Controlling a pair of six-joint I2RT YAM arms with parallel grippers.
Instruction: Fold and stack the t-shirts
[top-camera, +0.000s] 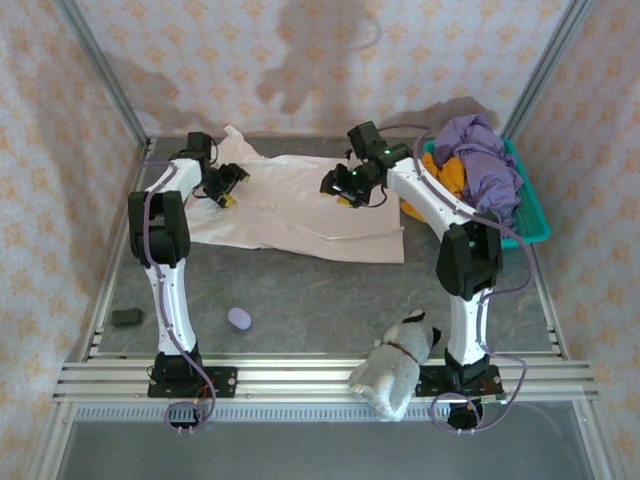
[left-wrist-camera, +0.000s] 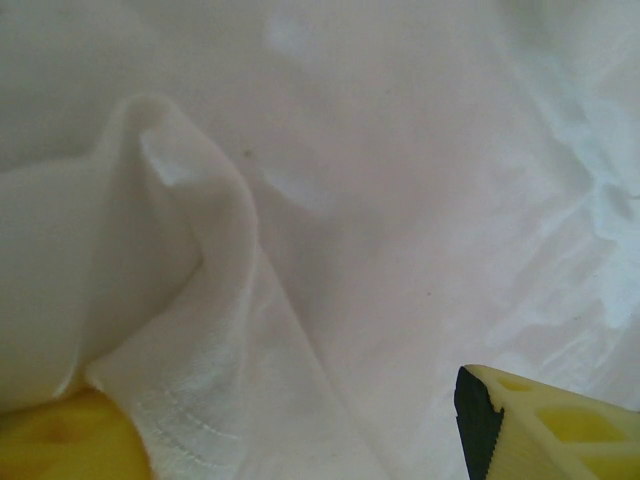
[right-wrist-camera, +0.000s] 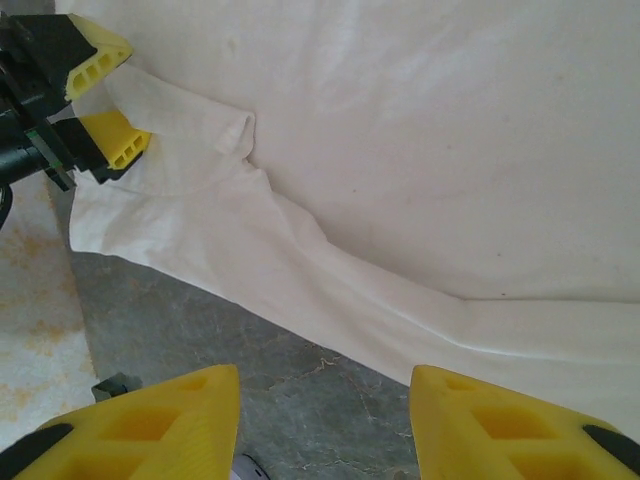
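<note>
A cream-white t-shirt (top-camera: 300, 210) lies spread flat on the grey table (top-camera: 320, 290). My left gripper (top-camera: 228, 192) is low over the shirt's left edge, open, with a raised fold of the white cloth (left-wrist-camera: 190, 300) lying between its yellow fingers (left-wrist-camera: 545, 420). The right wrist view shows that same gripper (right-wrist-camera: 100, 95) straddling the shirt's corner. Hovering above the shirt's right half, my right gripper (top-camera: 346, 193) is open; its fingertips (right-wrist-camera: 150, 425) frame bare table and the shirt's near hem (right-wrist-camera: 330, 290), with nothing between them. A purple shirt (top-camera: 485, 160) and an orange one (top-camera: 450, 178) are piled in the basket.
The teal basket (top-camera: 533, 222) stands at the right back of the table. A grey-white plush toy (top-camera: 400, 368) lies at the near edge beside the right arm's base. A small lilac object (top-camera: 240, 318) and a dark object (top-camera: 127, 317) sit at the near left.
</note>
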